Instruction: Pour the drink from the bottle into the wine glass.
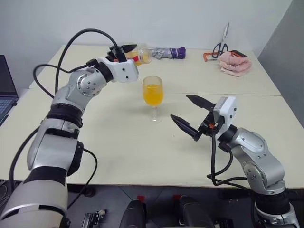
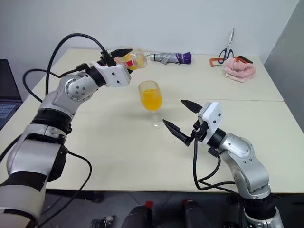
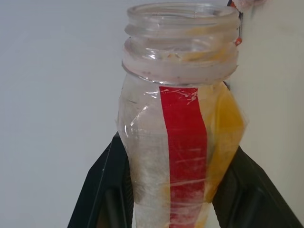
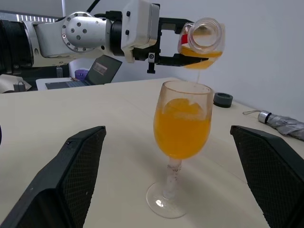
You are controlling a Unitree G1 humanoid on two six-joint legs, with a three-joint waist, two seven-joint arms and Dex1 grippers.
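Observation:
My left gripper point(image 1: 127, 49) is shut on the bottle point(image 1: 143, 55), gripping its squarish body on both sides. The bottle point(image 3: 180, 142) has no cap, a red strip down its side, and is tipped about level above and behind the wine glass point(image 1: 155, 117). In the right wrist view a thin stream falls from the bottle point(image 4: 202, 42) into the wine glass point(image 4: 167, 202). The drink point(image 1: 153, 95) fills most of the bowl, and a little remains in the bottle. My right gripper point(image 1: 180, 107) is open just right of the glass, with nothing between its fingers.
At the table's back lie a folded umbrella point(image 1: 167, 52), scissors point(image 1: 221, 45) and a pink cloth point(image 1: 234, 64). A laptop point(image 1: 5, 90) sits at the far left. A small dark round cap point(image 4: 222, 99) lies behind the glass.

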